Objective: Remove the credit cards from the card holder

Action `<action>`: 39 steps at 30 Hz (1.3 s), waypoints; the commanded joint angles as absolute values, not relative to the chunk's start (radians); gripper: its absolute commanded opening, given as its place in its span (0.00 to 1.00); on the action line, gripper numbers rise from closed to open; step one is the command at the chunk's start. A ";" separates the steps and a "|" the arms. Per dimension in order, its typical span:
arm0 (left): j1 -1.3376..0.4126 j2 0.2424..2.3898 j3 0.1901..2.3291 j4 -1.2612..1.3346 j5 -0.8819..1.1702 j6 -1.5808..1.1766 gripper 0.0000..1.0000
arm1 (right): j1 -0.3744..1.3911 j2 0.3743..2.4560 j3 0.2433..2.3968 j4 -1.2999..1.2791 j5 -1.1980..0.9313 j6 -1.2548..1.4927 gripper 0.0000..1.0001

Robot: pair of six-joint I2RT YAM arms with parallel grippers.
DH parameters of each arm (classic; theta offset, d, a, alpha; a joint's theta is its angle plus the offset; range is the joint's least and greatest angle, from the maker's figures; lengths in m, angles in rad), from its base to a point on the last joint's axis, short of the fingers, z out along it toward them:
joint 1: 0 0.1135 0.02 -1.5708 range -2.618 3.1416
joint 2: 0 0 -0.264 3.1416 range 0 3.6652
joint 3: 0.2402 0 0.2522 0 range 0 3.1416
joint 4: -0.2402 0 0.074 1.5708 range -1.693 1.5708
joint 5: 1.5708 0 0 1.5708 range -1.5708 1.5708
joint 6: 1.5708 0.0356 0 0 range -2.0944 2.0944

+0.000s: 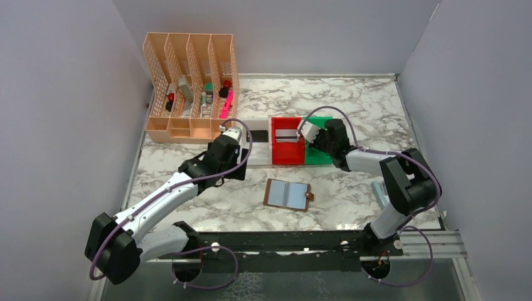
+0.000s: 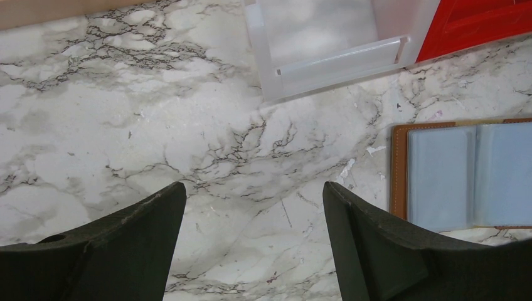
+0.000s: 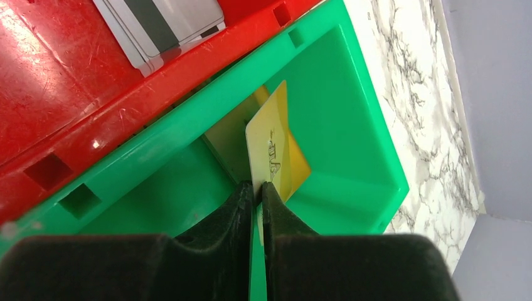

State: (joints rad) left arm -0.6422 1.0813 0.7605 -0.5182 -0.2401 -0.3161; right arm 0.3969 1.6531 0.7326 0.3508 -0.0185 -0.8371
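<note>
Gold card (image 3: 273,150) inside green bin (image 3: 351,113), between right end effector (image 3: 258,191) jaws nearly shut, clamp unclear; left end effector (image 2: 254,207) agape over surface (image 2: 157,125); card holder (image 1: 288,194) open mid-surface; cards likely thin, stiff, slick: pinch an exposed edge

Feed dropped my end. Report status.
Left gripper open, empty. Right gripper pinching gold card over green bin. Card holder open on table. Nothing in the way.

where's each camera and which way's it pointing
top external: above, behind the bases, looking down at the table; both arms show
left wrist: facing down at table and card holder; open left gripper shows
right wrist: facing into the green bin; right gripper pinches a gold card
shared: card holder, in top and left wrist
</note>
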 commanded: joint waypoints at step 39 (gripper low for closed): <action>-0.634 1.077 0.756 -0.519 -0.242 -0.307 0.83 | 0.389 1.571 0.962 -0.145 0.029 0.377 0.13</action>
